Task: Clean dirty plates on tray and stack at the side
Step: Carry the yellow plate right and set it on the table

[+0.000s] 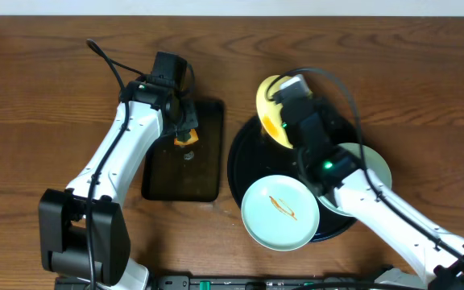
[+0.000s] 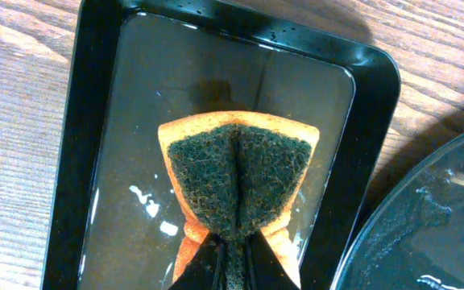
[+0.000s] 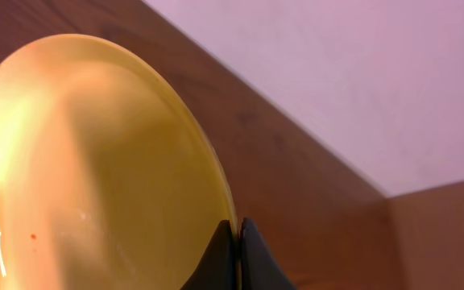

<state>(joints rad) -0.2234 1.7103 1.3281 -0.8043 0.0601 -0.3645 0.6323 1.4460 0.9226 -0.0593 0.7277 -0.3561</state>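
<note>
**Sponge (image 2: 238, 173) and yellow plate (image 3: 95, 161) both gripped**

Left gripper (image 2: 232, 246) is pinched shut on the sponge over the small tray (image 2: 95, 97). Right gripper (image 3: 237, 240) clamps the yellow plate's rim, tilted above the round tray's (image 1: 234, 161) far edge. Two mint plates (image 1: 280, 213) sit on its near side.

The jaws pinch the yellow plate (image 3: 95, 177) at its rim

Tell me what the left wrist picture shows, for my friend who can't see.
The left gripper pinches a folded orange sponge, dark green scrubby side facing the camera, over a shiny rectangular black tray. The tray sits on a wooden table, with the edge of the round tray peeking in at lower right.
</note>
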